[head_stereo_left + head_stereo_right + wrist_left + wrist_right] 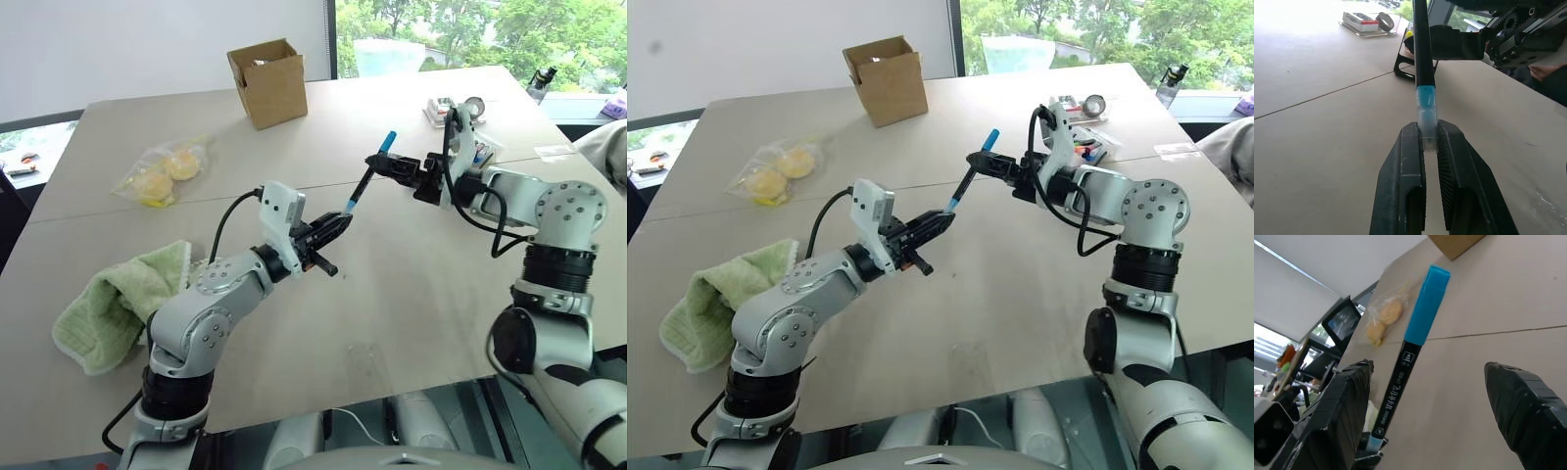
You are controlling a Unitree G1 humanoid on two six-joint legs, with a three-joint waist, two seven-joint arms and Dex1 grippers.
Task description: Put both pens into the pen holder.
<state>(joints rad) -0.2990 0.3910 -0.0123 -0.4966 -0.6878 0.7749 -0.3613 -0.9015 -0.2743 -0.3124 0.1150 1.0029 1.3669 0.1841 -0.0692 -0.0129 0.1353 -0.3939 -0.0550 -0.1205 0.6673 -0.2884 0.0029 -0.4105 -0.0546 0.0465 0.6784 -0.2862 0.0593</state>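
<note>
Black-barrelled pen [368, 176]: pale cap end pinched in L gripper [340, 223], axis slants up toward R gripper [377, 162], jaws wide, off barrel. Holder [1405, 58] lies beyond R arm.

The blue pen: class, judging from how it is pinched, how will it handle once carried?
The blue pen looks stiff: its barrel stays straight. Pinched only at its pale cap by the left gripper, it may pivot. Its round barrel would probably roll on the table.
</note>
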